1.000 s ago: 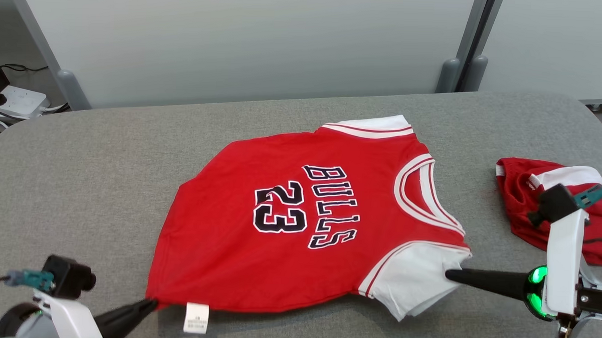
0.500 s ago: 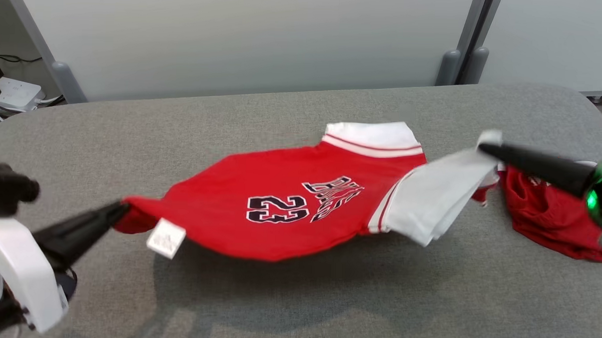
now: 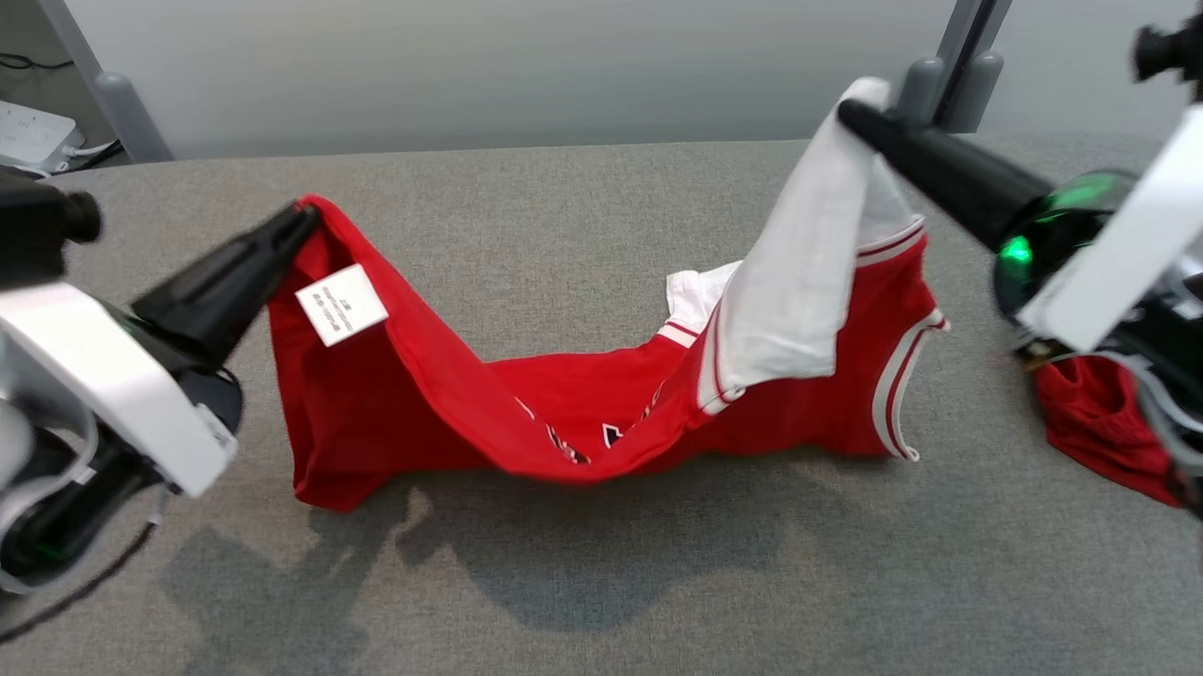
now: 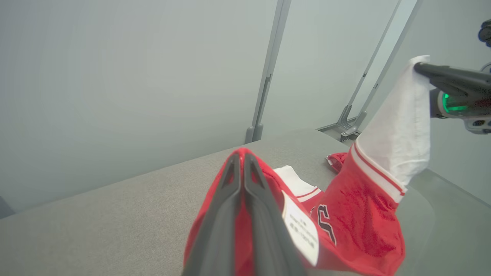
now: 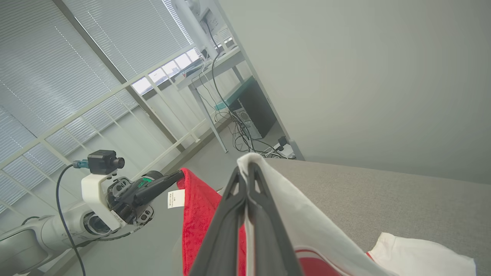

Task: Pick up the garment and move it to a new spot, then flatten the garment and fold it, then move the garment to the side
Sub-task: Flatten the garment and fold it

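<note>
And there was the jersey (image 3: 599,418), up off the grey surface (image 3: 653,580) and strung between both arms like a red hammock! Its middle sagged low, with only scraps of the black lettering peeking out of the fold, and a dark shadow lay spread beneath it; whether the lowest fold touched the cloth top, I could not tell. The left end effector (image 3: 306,218) was clamped shut on the hem corner, with the white label (image 3: 341,304) dangling just beside its fingertips. The right end effector (image 3: 850,112) was pinched closed on the tip of the white sleeve (image 3: 793,285), and it was held higher than the left, so the sleeve hung long and the striped trim draped below it. The other sleeve (image 3: 693,291) showed pale behind the fold, down near the surface. Off to the robot's right, partly behind the right arm, a second red garment (image 3: 1099,425) lay crumpled on the surface, well apart from the jersey. Beyond the far edge stood a pale partition (image 3: 471,53), and a white power strip (image 3: 18,128) with cables sat at far left.
</note>
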You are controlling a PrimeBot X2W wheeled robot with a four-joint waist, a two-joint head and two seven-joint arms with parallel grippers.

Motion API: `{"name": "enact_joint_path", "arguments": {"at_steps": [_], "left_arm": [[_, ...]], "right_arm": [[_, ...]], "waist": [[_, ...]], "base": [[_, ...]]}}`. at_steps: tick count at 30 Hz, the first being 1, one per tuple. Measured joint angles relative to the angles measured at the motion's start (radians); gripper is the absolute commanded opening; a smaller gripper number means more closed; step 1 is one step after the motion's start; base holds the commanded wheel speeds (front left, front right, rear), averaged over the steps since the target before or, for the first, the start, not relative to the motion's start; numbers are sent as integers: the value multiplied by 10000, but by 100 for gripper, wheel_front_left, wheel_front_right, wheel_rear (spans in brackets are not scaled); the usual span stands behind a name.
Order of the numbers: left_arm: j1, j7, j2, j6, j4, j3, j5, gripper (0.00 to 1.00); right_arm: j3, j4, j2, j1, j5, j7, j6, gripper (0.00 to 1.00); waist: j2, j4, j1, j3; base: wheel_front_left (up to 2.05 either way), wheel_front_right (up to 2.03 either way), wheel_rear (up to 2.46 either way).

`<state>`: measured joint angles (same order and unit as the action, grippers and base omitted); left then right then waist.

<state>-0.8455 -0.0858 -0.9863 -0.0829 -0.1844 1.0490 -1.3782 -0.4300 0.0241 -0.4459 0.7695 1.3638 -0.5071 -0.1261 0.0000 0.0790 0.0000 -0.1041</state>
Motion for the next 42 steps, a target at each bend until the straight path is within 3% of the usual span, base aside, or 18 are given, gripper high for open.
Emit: {"name": "enact_joint_path", "arguments": {"at_steps": [3, 9, 14, 16, 19, 22, 26, 30, 33, 37, 39, 40, 41, 42], "left_arm": [[500, -640, 784, 63, 930, 113, -82, 0], [1602, -1534, 1946, 395, 2441, -127, -470, 0], [2666, -1628, 3045, 704, 3331, -836, -368, 0], [2896, -1628, 3225, 840, 3480, -815, -242, 0], [2971, -1360, 3264, 1064, 3486, -579, -194, 0], [2951, -355, 2995, 1212, 2963, -280, -267, 0], [2703, 1116, 2418, 1149, 1858, 38, -518, 0], [2283, 2604, 1935, 930, 1076, 477, -629, 0], [1875, 3912, 1774, 907, 867, 853, -771, 0], [1143, 6184, 2004, 986, 1030, 1087, -2240, 0], [446, 7164, 2159, 625, 1511, 872, -3106, 0], [-246, 7196, 2167, 443, 1918, 629, -2849, 0], [-1224, 6778, 2136, 523, 2378, 251, -2075, 0], [-2483, 5413, 2230, 775, 2961, -464, -932, 0]], "right_arm": [[-451, -671, 537, -140, -384, 236, -2, 0], [-853, -1981, 978, -994, -763, 830, 0, 0], [-1229, -2704, 1145, -1464, -884, 1028, 0, 0], [-1459, -2690, 1208, -1503, -872, 918, 0, 0], [-1735, -2393, 1126, -1502, -631, 401, 0, 0], [-2105, -1630, 646, -1496, -140, -742, 0, 0], [-2378, -669, -276, -1498, 397, -2351, 0, 0], [-2274, -318, -965, -1476, 395, -3093, 0, 0], [-2334, -313, -1175, -1404, 280, -3866, 0, 0], [-2109, -1032, -953, -617, 483, -5045, 0, 0], [-1517, -2236, -437, 597, 104, -4932, 0, 0], [-963, -3060, -36, 1554, -558, -4161, 2, 0], [-337, -3829, 349, 2703, -1402, -3150, 4, 0], [686, -4763, 838, 4050, -2401, -1471, 4, 0]], "waist": [[0, -1, 1, -46], [0, -34, 0, 68], [0, -77, 0, 220], [0, -76, 0, 254], [0, -75, 0, 287], [0, -74, 0, 274], [0, -77, 0, 59], [0, -74, 0, -392], [0, -83, 0, -885], [0, -101, 0, -1770], [0, -102, 0, -2292], [0, -99, 0, -2581], [0, -92, 0, -2875], [0, -83, 0, -3186]], "base": [[0, 0, 0], [0, 0, 0], [0, 0, 0], [0, 0, 0], [0, 0, 0], [0, 0, 0], [0, 0, 0], [0, 0, 0], [0, 0, 0], [0, 0, 0], [0, 0, 0], [0, 0, 0], [0, 0, 0], [0, 0, 0]]}}
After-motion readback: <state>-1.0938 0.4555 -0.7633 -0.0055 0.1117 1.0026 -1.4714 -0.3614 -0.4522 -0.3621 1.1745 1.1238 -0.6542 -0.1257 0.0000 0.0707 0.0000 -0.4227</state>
